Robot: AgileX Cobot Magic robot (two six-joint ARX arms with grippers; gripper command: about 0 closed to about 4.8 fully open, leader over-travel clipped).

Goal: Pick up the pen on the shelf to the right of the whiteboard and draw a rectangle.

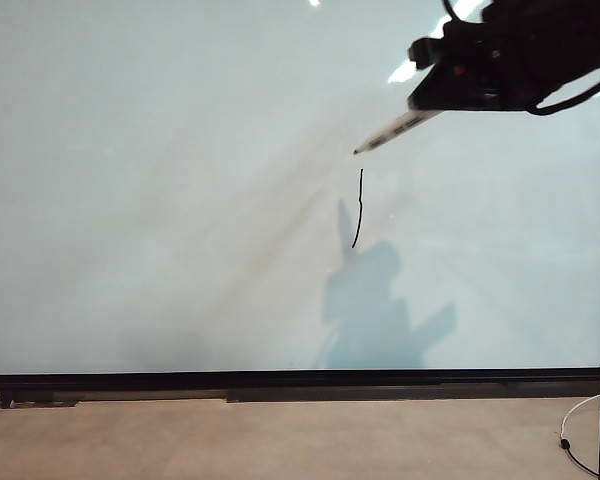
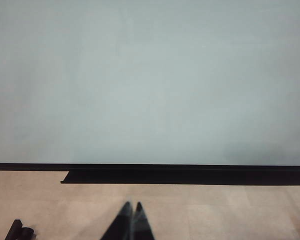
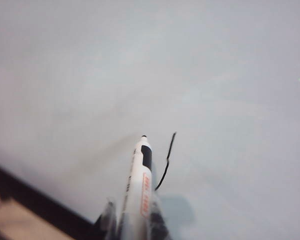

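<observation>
The whiteboard (image 1: 180, 200) fills most of the exterior view and also shows in the left wrist view (image 2: 150, 75) and the right wrist view (image 3: 215, 75). My right gripper (image 1: 425, 105) (image 3: 135, 212) is at the upper right, shut on the white pen (image 1: 395, 128) (image 3: 140, 185). The pen's black tip (image 1: 357, 152) points down-left, just up-left of the top of a single near-vertical black stroke (image 1: 358, 210) (image 3: 165, 162). Its shadow falls well below, so the tip looks off the board. No rectangle shows, only that stroke. My left gripper (image 2: 132, 206) is shut and empty, low over the tan table.
A black frame (image 1: 280, 379) and a dark shelf strip (image 1: 410, 395) (image 2: 185, 176) run under the board. The tan table surface (image 1: 280, 440) lies in front. A white cable (image 1: 578, 430) lies at the lower right, and a small black fitting (image 2: 20, 231) sits near the left gripper.
</observation>
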